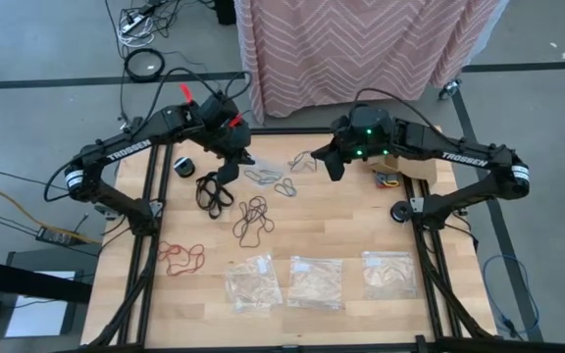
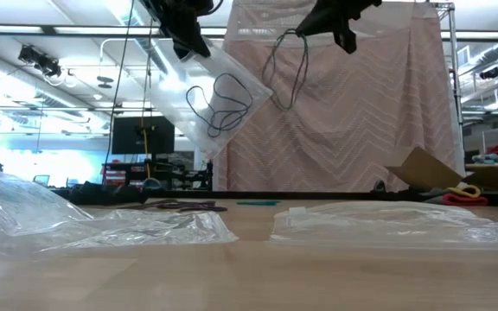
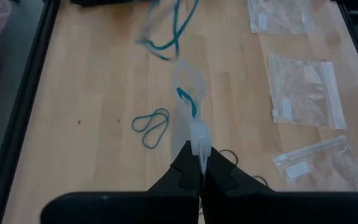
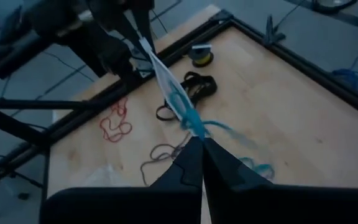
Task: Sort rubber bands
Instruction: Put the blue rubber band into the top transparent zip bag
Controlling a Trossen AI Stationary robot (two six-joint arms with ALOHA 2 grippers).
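Left gripper (image 1: 229,175): raised above the table's far half, fingers pressed together on the edge of a clear plastic bag (image 2: 219,97). The bag hangs slanted from it toward the right gripper and already holds a few teal rubber bands (image 2: 221,105).

Right gripper (image 2: 346,39): raised level with the left one, across from it, fingers pinched on a bunch of teal bands (image 2: 290,65) that dangle beneath it, beside the bag's open end.

Loose teal bands (image 1: 284,185): on the wooden table (image 1: 361,206), below the gap between the two grippers.

Black bands (image 1: 213,190): on the table just below the left gripper.

Dark brown bands (image 1: 252,218): nearer the table's middle, forward of the left gripper.

Red bands (image 1: 181,258): well forward of the left gripper, toward the table's near left edge.

Three flat clear bags (image 1: 317,281): in a row along the near edge, well apart from both grippers.
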